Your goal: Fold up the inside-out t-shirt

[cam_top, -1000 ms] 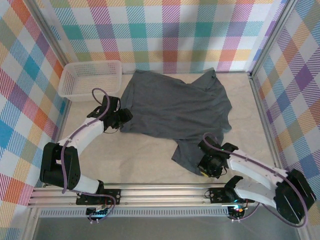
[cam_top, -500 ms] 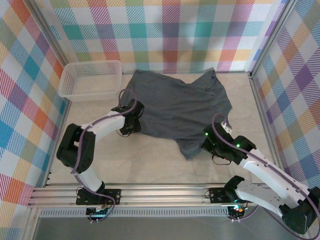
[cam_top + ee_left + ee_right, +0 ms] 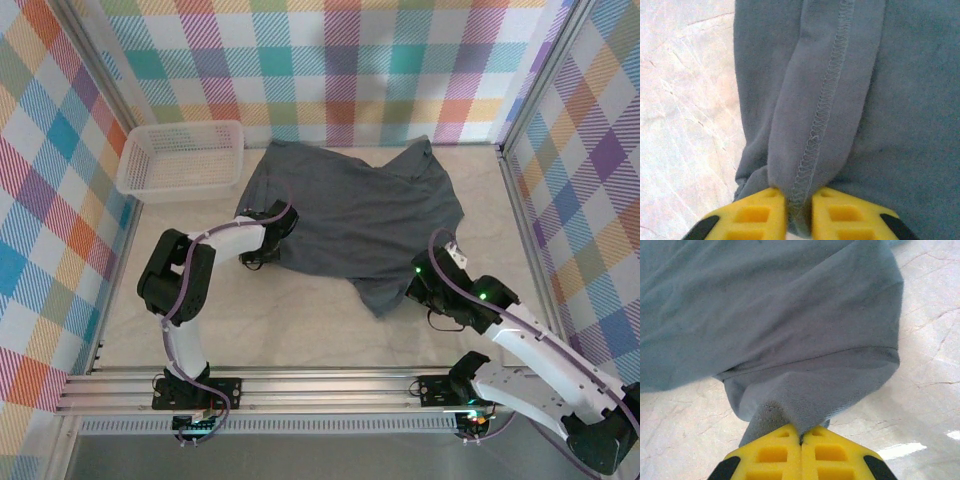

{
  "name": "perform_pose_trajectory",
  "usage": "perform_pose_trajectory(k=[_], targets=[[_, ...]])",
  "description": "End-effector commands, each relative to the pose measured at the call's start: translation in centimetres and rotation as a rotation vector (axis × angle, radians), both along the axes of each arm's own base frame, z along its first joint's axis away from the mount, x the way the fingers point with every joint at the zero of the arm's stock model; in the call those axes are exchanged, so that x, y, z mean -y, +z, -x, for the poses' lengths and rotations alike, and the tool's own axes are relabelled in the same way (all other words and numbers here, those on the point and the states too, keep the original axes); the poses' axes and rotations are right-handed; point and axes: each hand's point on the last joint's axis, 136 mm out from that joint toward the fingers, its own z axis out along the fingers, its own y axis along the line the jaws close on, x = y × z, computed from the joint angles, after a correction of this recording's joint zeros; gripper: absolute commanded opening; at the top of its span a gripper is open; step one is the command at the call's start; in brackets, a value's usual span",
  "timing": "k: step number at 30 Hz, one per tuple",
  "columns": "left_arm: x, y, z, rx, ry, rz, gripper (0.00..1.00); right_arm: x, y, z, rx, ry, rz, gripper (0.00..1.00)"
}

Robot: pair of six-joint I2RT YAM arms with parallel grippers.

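Observation:
The inside-out t-shirt (image 3: 350,210) is dark slate-grey and lies spread over the middle of the table, its lower point drawn toward the right. My left gripper (image 3: 270,228) is at the shirt's left edge. In the left wrist view its yellow fingers (image 3: 755,215) pinch a raised fold of the t-shirt (image 3: 900,100) with a stitched seam, the left gripper (image 3: 799,202) shut on it. My right gripper (image 3: 418,285) sits at the shirt's lower right edge. In the right wrist view the right gripper (image 3: 800,432) is shut on a bunched corner of the t-shirt (image 3: 790,315).
A white mesh basket (image 3: 182,160) stands at the back left, just beyond the shirt's left shoulder. Checkered walls and metal posts close in the table (image 3: 290,320) on three sides. Bare pale tabletop lies between the shirt and the arm bases.
My left gripper came down onto the shirt's left edge and closed on a fold. The right gripper carried the lower hem away from the near edge, pulling that corner up and to the right.

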Motion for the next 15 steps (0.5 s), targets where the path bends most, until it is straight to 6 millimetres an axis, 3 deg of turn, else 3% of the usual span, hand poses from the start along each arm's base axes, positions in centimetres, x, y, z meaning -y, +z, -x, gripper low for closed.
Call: perform_pose_trajectory(k=[1, 5, 12, 15], targets=[[-0.3, 3.4, -0.8, 0.062, 0.01, 0.024, 0.02, 1.8, 1.6, -0.2, 0.036, -0.062, 0.038, 0.0], [0.6, 9.9, -0.8, 0.163, -0.042, 0.119, 0.0, 4.0, 7.5, -1.4, 0.172, -0.102, 0.072, 0.0], [4.5, 23.0, 1.9, 0.326, -0.264, 0.442, 0.0, 8.3, 24.0, -1.7, 0.539, -0.11, 0.191, 0.0], [5.8, 26.1, 3.5, 0.353, -0.35, 0.542, 0.0, 9.6, 28.7, -1.3, 0.651, -0.125, 0.236, 0.0]])
